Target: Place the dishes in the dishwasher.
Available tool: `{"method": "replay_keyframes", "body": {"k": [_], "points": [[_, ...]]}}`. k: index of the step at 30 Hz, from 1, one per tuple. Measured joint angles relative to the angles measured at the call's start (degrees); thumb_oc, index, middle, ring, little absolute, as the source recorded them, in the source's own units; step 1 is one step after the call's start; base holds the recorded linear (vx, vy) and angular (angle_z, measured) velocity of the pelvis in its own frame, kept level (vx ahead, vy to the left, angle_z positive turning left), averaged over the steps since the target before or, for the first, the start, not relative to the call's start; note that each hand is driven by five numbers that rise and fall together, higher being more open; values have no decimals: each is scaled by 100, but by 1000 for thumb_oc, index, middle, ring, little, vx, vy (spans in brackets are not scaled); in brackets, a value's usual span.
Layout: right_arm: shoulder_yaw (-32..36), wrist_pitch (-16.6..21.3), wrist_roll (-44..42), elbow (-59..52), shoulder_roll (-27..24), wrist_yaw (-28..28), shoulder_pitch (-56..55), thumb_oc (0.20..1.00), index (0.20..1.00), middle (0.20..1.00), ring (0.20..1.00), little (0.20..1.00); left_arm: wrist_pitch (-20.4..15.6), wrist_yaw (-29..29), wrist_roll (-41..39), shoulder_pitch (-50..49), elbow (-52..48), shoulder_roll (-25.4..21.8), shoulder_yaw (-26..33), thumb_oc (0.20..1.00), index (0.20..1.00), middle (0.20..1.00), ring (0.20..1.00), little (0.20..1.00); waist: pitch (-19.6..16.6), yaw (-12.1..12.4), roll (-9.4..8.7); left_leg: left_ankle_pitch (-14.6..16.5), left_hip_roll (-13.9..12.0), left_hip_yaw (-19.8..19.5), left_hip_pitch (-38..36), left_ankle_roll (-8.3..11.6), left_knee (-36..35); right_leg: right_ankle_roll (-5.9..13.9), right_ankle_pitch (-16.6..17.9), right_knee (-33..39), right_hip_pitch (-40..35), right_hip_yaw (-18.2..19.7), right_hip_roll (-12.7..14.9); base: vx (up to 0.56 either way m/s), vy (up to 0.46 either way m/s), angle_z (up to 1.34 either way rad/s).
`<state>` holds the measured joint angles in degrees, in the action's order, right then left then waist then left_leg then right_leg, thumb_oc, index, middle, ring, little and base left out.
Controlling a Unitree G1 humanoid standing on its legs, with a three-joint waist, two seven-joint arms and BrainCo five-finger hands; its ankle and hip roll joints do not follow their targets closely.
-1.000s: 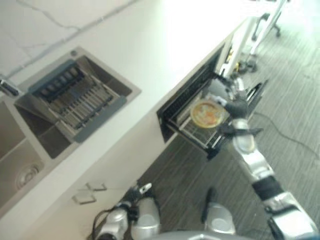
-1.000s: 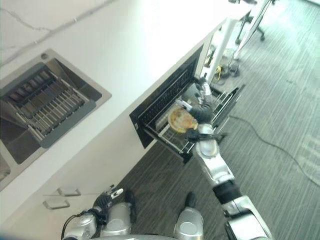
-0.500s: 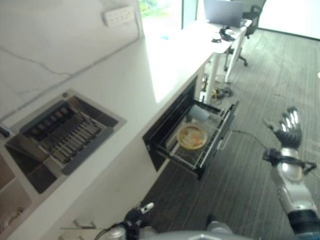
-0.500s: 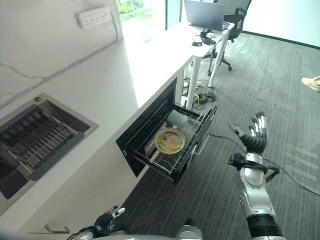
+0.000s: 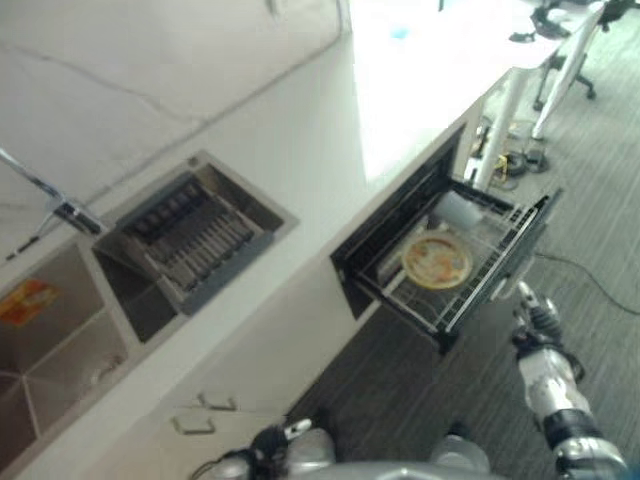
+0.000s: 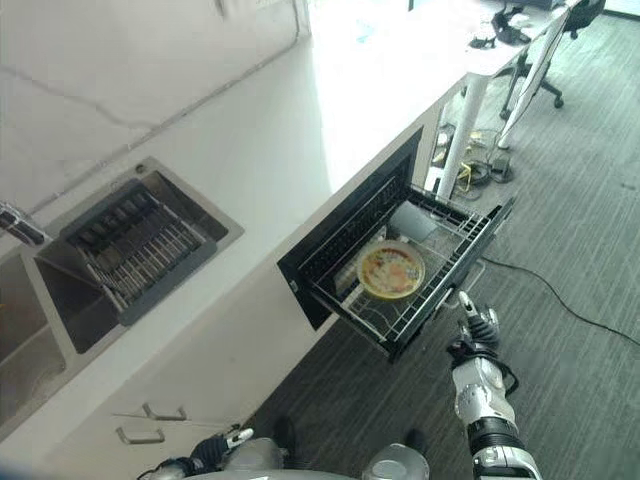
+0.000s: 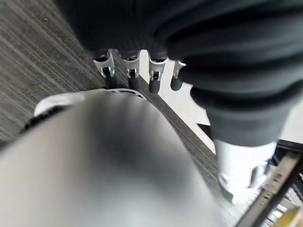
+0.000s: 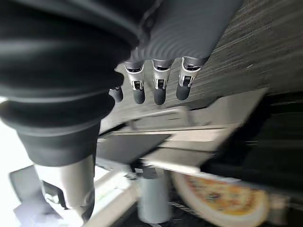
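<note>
A round plate with a yellow and orange pattern lies flat in the pulled-out dishwasher rack, and shows again in the right wrist view. A pale cup sits in the rack behind it. My right hand hangs just in front of the rack's front edge, open, apart from the plate, with nothing in it. My left hand rests low beside the cabinet front, open and holding nothing.
A sink with a slatted drain basket is set in the white counter on the left, with a tap beside it. Something orange lies in the near basin. Desk legs and an office chair stand beyond the dishwasher.
The camera has shifted a lot. My right hand left the plate in the rack, rose with spread fingers away from it, and now hangs lower by the rack's front edge.
</note>
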<state>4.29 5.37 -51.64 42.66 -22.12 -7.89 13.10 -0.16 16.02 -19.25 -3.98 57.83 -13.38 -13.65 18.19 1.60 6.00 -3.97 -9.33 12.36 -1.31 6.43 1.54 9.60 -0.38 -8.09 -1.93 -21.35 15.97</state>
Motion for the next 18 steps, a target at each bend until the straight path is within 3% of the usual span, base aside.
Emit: {"method": "replay_keyframes", "body": {"k": [2, 4, 7, 11, 14, 18], "points": [[-143, -168, 98, 254, -267, 324, 472, 1000, 1000, 1000, 1000, 1000, 9, 47, -57, 258, -108, -27, -14, 1000, 1000, 1000, 1000, 1000, 472, 49, 25, 63, 58, -171, 249, -25, 284, -73, -220, -405, 216, -33, 148, -110, 16, 29], [-91, -320, 59, 418, -428, 594, 818, 1000, 1000, 1000, 1000, 1000, 2, 48, -115, 281, -164, -101, -15, 1000, 1000, 1000, 1000, 1000, 612, 95, 22, 114, 79, -262, 666, -64, 598, -50, -368, -926, 668, -38, 277, -115, 0, 22], [65, -572, -72, 413, -812, 1394, 1109, 1000, 1000, 1000, 1000, 1000, 6, 46, -215, 475, -201, -174, 50, 1000, 1000, 1000, 1000, 1000, 1019, 148, 66, 142, 70, -422, 946, -65, 902, -217, -678, -1523, 989, -23, 388, -20, 8, 18], [-110, -1032, -30, 412, -1268, 2094, 1392, 1000, 1000, 1000, 1000, 1000, 1, 83, -212, 366, -377, -161, 72, 1000, 1000, 1000, 1000, 1000, 1108, 208, 279, 184, 25, -480, 1000, -70, 877, -177, -848, -1726, 1086, 1, 398, 29, 52, 6], [-264, -1378, 112, 417, -1446, 2303, 1721, 1000, 1000, 1000, 1000, 1000, -33, 140, -212, 328, -406, -164, 68, 1000, 1000, 1000, 1000, 1000, 1121, 242, 311, 136, 33, -508, 1037, -72, 845, -204, -837, -1738, 1132, 4, 398, 40, 89, 3], [-424, -1513, 120, 415, -1493, 2451, 2036, 1000, 1000, 1000, 1000, 1000, -52, 228, -215, 301, -513, -224, 56, 1000, 1000, 1000, 1000, 1000, 1125, 328, 306, 10, 50, -549, 1058, 27, 637, -198, -753, -1643, 1142, -92, 378, 19, 84, 6]]}}
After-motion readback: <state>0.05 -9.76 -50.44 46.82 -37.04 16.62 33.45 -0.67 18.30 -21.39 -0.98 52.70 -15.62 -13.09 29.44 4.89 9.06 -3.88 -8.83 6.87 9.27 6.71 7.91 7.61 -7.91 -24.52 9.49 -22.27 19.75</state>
